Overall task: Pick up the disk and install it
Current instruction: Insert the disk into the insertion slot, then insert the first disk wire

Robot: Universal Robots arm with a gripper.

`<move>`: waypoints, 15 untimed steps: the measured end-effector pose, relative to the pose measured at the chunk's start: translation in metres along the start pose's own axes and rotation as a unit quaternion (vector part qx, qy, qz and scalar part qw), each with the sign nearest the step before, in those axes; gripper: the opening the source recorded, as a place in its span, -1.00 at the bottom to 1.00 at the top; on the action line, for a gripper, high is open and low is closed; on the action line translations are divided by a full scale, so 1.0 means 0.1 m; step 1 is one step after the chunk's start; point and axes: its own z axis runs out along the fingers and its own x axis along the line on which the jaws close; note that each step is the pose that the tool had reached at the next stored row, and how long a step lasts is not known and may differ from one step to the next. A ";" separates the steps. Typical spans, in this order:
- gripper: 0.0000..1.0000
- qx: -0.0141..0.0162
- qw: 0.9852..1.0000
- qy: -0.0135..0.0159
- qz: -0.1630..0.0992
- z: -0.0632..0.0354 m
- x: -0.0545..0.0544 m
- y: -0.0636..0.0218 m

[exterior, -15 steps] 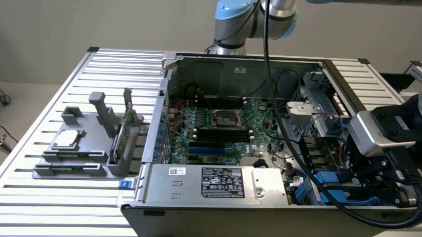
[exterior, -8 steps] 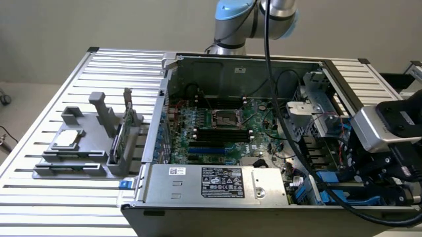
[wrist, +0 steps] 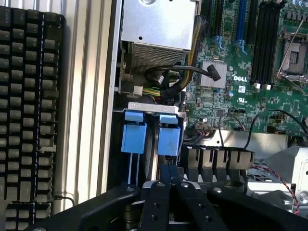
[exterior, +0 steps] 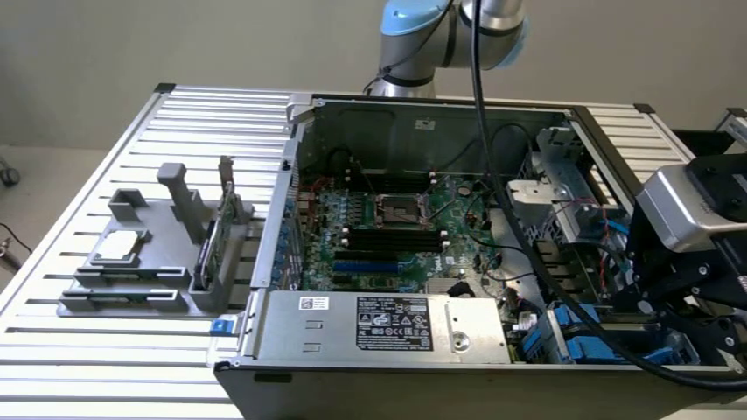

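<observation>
The gripper [wrist: 170, 175] sits nearest in the wrist view. Its two black fingers are drawn together with no gap showing at the tips, and nothing can be seen held between them. Just beyond the tips is the disk [wrist: 168, 140]. It stands on edge in the drive bay and shows as two bright blue rail ends side by side with a narrow grey strip between them. The fingertips are just beside the nearer rail end; whether they touch it cannot be told.

Past the disk, a bundle of black and yellow cables [wrist: 168, 79] runs to the perforated power supply [wrist: 159, 24], with the green motherboard [wrist: 250, 62] beside it. Outside the case wall lie the slatted counter [wrist: 86, 96] and a black keyboard [wrist: 26, 120].

In the exterior view the open computer case [exterior: 408, 394] fills the middle. The blue rails lie in its lower right corner, beneath the black gripper body at the right edge of the frame. At the left of the frame a grey fixture [exterior: 135, 289] on the counter holds a small flat silver processor [exterior: 121, 248]. The arm [exterior: 421, 35] rises at the top centre, behind the case.
</observation>
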 end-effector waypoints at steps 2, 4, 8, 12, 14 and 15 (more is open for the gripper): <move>-0.79 0.000 1.000 0.000 0.000 0.000 0.00 0.000; -0.79 0.000 1.000 0.000 0.000 0.000 0.00 0.000; -0.79 0.000 1.000 0.000 0.000 0.000 0.00 0.000; -0.79 0.000 1.000 0.000 0.000 0.000 0.00 0.000; -0.79 0.000 1.000 0.000 0.000 -0.001 0.00 0.000; -0.79 0.001 1.000 0.000 0.004 -0.001 0.00 -0.001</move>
